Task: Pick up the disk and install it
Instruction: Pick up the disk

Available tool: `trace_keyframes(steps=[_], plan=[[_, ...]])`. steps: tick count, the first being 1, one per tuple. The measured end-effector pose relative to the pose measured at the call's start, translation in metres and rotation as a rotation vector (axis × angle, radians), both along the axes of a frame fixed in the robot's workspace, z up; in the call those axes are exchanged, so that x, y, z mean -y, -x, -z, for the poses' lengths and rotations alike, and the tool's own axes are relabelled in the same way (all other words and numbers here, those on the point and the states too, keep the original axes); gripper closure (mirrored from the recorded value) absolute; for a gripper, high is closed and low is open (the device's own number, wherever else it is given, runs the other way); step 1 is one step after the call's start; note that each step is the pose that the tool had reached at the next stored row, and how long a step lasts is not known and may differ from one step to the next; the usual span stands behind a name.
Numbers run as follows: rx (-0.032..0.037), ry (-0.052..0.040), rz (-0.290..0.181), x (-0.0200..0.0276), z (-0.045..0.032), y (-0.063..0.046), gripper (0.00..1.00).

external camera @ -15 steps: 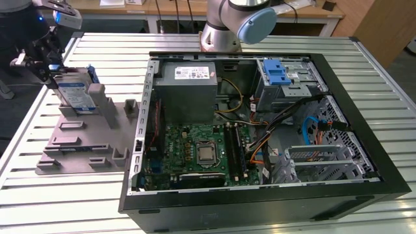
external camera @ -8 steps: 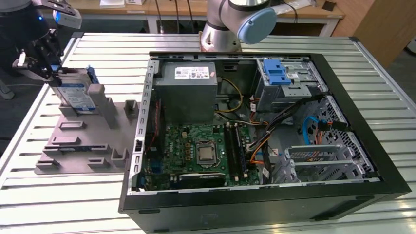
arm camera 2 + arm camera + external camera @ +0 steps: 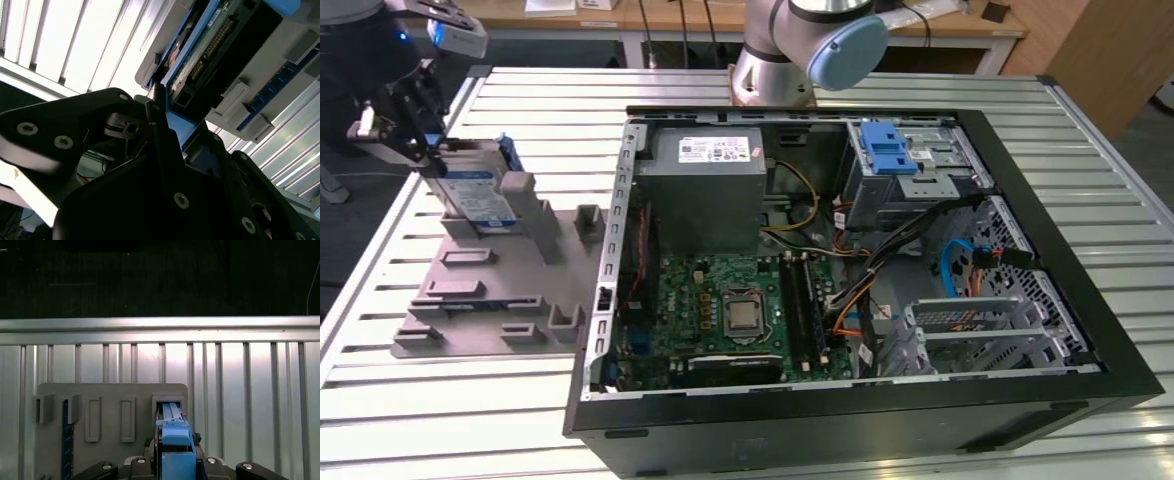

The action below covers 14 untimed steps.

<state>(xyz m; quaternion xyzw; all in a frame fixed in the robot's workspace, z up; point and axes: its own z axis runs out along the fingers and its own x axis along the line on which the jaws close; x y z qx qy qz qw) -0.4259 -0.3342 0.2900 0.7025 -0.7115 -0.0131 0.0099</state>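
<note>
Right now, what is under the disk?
The disk stands on edge in a slot of the grey tray, which lies on the slatted table. The slot's walls hide its lower edge, so its seating cannot be seen. The gripper sits at its top.

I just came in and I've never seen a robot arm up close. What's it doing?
The robot arm's gripper is down at the top edge of the disk, a silver drive with blue rails. The disk stands upright in a slot of the grey tray, at the exterior view's left. Beside the tray, an open computer case lies on the slatted table. The disk is not yet in the case.
</note>
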Motion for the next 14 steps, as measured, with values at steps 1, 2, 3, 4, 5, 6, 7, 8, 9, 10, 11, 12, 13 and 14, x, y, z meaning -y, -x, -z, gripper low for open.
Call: trace_keyframes(steps=[1, 2, 3, 4, 5, 6, 7, 8, 9, 10, 11, 12, 13, 14], plan=[[0.0, 0.0, -0.009, 0.0002, 0.0, 0.0002, 0.63], [-0.0001, 0.0001, -0.01, 0.0003, 0.0, 0.0002, 0.63], [-0.0001, 0.0001, -0.01, 0.0003, 0.0, 0.0002, 0.63], [0.0, 0.0, -0.011, 0.0003, 0.0, 0.0002, 0.63], [0.0, 0.0001, -0.011, 0.0004, 0.0, 0.0001, 0.63], [0.0, 0.0001, -0.011, 0.0004, 0.0, 0.0001, 0.62], [0.0, 0.0001, -0.011, 0.0004, 0.0, 0.0001, 0.62], [0.0, 0.0001, -0.011, 0.0004, 0.0, 0.0001, 0.62], [0.0, 0.0001, -0.012, 0.0004, 0.0, 0.0001, 0.56], [0.0, 0.0, -0.012, 0.0004, 0.0, 0.0001, 0.56], [0.0, 0.0, -0.012, 0.0004, 0.0, 0.0001, 0.56], [0.0, 0.0001, -0.012, 0.0004, -0.0001, 0.0001, 0.57], [0.0, 0.0001, -0.012, 0.0004, -0.0003, 0.0001, 0.64], [0.0001, 0.0, -0.012, 0.0004, -0.0003, 0.0001, 0.64]])
